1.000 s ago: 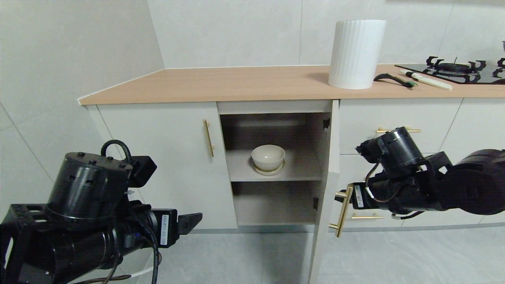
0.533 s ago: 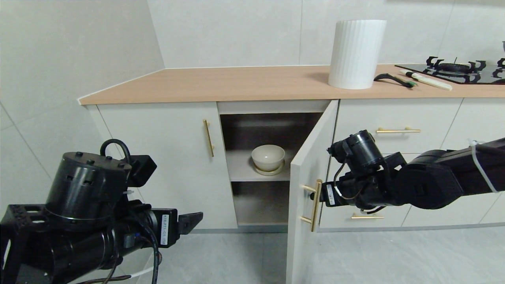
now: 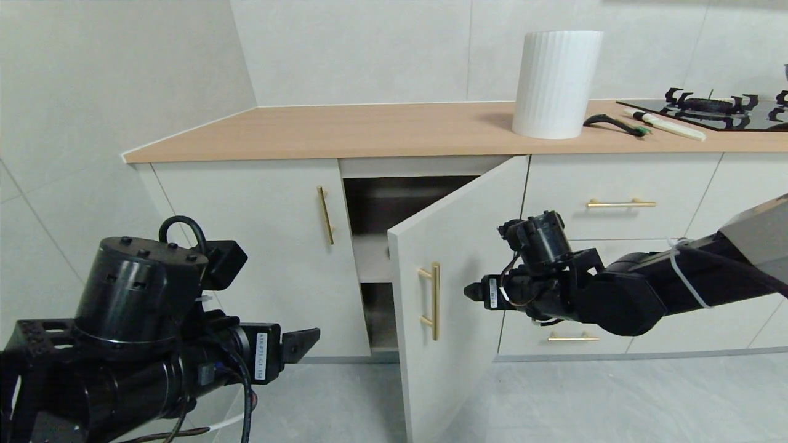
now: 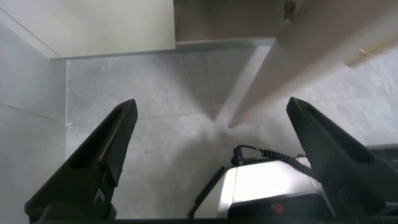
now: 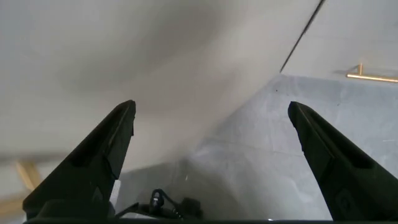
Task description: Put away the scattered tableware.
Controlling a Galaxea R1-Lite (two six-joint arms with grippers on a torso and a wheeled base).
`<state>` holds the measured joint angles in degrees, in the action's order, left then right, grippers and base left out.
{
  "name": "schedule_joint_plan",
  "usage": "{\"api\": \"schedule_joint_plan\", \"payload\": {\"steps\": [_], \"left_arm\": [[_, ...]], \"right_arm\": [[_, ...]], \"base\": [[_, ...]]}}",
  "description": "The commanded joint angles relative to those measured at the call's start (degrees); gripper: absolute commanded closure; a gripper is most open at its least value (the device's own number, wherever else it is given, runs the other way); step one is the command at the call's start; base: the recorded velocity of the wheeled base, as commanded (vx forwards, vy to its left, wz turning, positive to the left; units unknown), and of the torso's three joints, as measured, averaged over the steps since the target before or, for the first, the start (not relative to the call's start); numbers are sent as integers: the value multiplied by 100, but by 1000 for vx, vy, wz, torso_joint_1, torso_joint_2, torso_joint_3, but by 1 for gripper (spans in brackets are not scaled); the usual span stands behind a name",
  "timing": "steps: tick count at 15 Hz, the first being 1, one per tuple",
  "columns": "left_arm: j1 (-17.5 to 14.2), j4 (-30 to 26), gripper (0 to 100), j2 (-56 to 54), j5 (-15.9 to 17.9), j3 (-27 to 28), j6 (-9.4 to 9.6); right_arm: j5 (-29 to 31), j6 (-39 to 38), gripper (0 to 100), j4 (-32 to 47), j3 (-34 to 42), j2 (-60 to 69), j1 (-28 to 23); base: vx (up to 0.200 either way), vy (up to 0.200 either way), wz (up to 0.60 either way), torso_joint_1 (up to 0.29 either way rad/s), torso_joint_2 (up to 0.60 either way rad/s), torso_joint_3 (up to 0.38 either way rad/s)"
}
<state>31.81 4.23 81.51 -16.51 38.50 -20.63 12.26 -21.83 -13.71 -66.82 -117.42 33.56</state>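
The cabinet door [image 3: 455, 246] stands half shut at mid-frame, with a narrow dark gap beside its free edge. The right tool [image 3: 470, 291], spread wide and empty, is near the gold handle [image 3: 433, 300]. The left tool [image 3: 306, 340], also spread and empty, hangs at lower left over bare floor [image 3: 615, 400]. A pale utensil [image 3: 668, 126] lies on the counter [image 3: 345, 129] at upper right.
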Motion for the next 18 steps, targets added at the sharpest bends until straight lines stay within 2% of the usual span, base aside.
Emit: {"api": "schedule_joint_plan", "payload": {"steps": [1,4,6,12,18], "left_arm": [[-8,-1,0,-21,-2,9,-12],[-34,-1,0,-30,-11,17,-12],[-34,-1,0,6,-11,9,-12],[-34,-1,0,-30,-11,9,-12],[-34,-1,0,-12,-2,0,-12]], "right_arm": [[4,-137,0,-175,-16,-123,1],[13,-357,0,-632,-112,-325,1],[13,-374,0,-668,-112,-343,1],[13,-559,0,-676,-147,-484,142],[57,-1781,0,-659,-1062,-1116,221]], "base": [[0,0,0,0,0,0],[200,0,0,2,2,-2],[200,0,0,2,0,2],[0,0,0,0,0,0],[0,0,0,0,0,0]]}}
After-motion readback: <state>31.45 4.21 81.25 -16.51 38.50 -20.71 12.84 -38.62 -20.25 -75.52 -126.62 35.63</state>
